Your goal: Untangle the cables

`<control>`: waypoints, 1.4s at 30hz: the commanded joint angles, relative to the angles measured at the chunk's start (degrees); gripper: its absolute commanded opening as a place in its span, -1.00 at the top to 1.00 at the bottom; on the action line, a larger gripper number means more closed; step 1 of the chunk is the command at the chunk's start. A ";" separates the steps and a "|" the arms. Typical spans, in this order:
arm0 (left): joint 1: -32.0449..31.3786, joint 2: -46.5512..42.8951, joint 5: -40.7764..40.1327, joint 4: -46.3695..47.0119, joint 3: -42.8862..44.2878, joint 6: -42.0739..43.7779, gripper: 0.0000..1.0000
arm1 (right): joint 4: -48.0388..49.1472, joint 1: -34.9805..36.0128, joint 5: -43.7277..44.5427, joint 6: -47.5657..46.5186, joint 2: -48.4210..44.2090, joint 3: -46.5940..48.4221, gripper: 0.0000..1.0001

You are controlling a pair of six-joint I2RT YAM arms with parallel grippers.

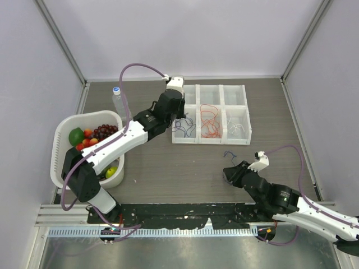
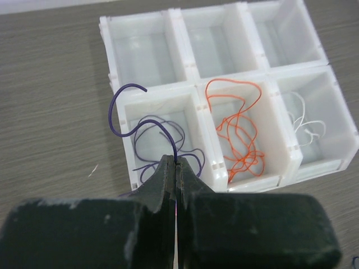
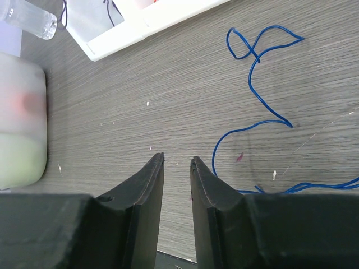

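The left gripper (image 2: 175,168) pinches a purple wire (image 2: 111,110) above the lower-left compartment of the white divided tray (image 2: 178,45). The wire's hooked end overhangs the wall and could snag there. The right gripper (image 3: 175,168), slightly parted and empty, hovers beside the blue wire (image 3: 255,73) at frame right.

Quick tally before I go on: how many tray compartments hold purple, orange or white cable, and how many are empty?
Compartments with purple cable: 1
Compartments with orange cable: 1
Compartments with white cable: 1
Empty compartments, the whole far row: 3
Total: 6 compartments in the tray
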 commanded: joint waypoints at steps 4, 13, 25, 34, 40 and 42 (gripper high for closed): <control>0.02 -2.28 0.41 5.31 6.44 1.23 1.00 | -0.57 0.04 1.15 -0.86 -1.32 1.06 0.38; 0.19 2.11 1.03 6.54 5.05 0.71 1.00 | -0.84 0.22 0.98 -0.33 -1.59 0.97 0.38; 0.89 10.46 5.07 9.98 -4.01 -4.74 1.00 | -1.54 0.30 1.24 -0.15 -2.73 0.97 0.38; 3.09 10.65 5.68 4.34 -2.60 -8.70 0.11 | -1.45 0.30 1.33 -0.59 -2.38 1.68 0.38; 3.09 3.97 9.02 4.08 -5.15 -10.19 -0.39 | -0.40 0.22 1.85 -0.07 0.61 2.38 0.37; 3.09 1.25 10.16 4.08 -7.08 -11.15 -0.47 | -1.27 0.22 3.87 2.38 2.45 2.82 0.36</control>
